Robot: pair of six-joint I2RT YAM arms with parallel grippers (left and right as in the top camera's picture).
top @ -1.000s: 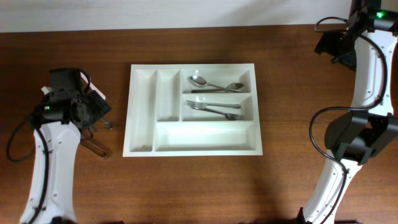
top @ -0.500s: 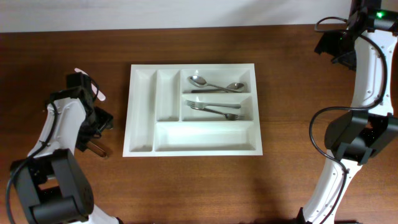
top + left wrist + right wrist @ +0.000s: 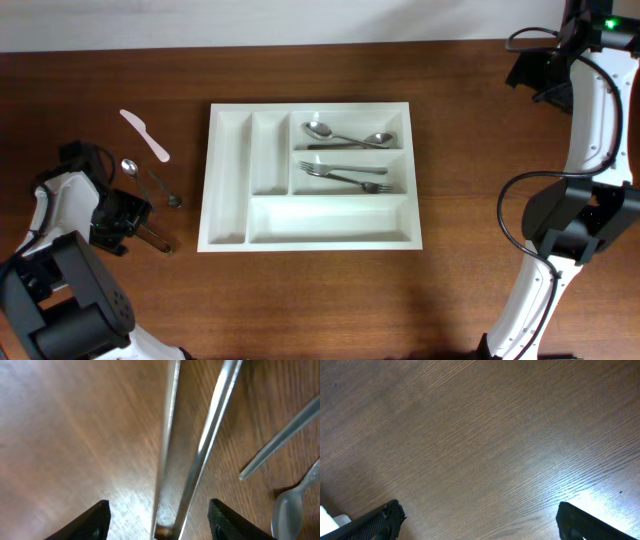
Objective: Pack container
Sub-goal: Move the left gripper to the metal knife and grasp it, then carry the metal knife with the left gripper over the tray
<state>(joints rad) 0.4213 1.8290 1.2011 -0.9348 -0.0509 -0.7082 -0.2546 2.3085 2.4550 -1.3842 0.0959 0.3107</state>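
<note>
The white cutlery tray (image 3: 228, 180) lies mid-table. Two spoons (image 3: 345, 136) lie in its top right compartment and two forks (image 3: 345, 174) in the one below; the other compartments are empty. My left gripper (image 3: 122, 222) is open, low over the near end of metal tongs (image 3: 156, 238) left of the tray. In the left wrist view the fingers (image 3: 162, 522) straddle the joined end of the tongs (image 3: 197, 450) without closing on them. My right gripper (image 3: 537, 76) is open and empty at the far right back, over bare wood (image 3: 477, 520).
Left of the tray lie a white plastic knife (image 3: 146, 135), a small metal spoon (image 3: 129, 168) and another thin spoon (image 3: 166, 190). A spoon bowl (image 3: 291, 512) and a handle (image 3: 280, 440) show right of the tongs in the left wrist view.
My left arm has swung back toward the front left, uncovering the white knife and the spoons. Its gripper now sits over the end of the tongs. The right arm has not moved.
</note>
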